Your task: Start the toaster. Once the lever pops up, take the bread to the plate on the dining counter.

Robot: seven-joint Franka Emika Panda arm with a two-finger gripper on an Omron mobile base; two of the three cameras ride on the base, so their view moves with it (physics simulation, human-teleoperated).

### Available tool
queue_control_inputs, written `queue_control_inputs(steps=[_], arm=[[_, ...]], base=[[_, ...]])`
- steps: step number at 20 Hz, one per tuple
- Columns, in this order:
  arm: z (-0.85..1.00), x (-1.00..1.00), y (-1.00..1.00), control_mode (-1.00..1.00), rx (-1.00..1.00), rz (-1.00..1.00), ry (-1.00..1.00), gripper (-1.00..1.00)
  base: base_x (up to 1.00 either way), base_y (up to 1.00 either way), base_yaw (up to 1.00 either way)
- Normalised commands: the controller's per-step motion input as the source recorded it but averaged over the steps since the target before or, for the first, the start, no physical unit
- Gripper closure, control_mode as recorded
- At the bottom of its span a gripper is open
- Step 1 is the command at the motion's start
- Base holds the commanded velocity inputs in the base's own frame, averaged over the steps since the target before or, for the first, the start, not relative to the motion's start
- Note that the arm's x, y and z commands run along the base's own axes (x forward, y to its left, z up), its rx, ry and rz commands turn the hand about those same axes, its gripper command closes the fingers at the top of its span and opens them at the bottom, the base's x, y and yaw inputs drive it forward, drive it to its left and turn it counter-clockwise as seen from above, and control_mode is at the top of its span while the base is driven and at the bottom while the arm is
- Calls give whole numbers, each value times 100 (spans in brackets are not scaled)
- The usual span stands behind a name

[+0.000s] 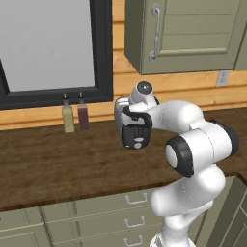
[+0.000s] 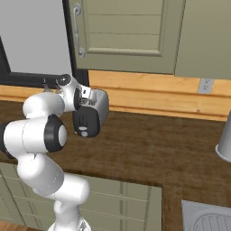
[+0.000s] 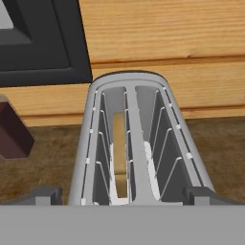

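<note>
The toaster stands on the dark wood-grain counter against the plank wall, a rounded silver body with two long wire-ribbed slots. The bread, a thin tan slice seen edge-on, sits low in the slot toward nine o'clock; the other slot holds nothing visible. The black end panel faces the room, glossy and rounded. The gripper hovers over the toaster's near end, fingertips spread wide at either side of it, pinching nothing. At ten o'clock of the toaster stand two bottles, one pale, one dark red.
</note>
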Motion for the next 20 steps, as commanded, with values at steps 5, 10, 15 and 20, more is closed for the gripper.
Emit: queue_control_inputs(steps=[5,10,15,20], arm=[[0,0,0,-100,0,0,0,-100],[0,0,0,-100,0,0,0,-100],[0,0,0,-100,0,0,0,-100],[0,0,0,-100,0,0,0,-100]], base=[[0,0,0],[0,0,0],[0,0,0],[0,0,0]])
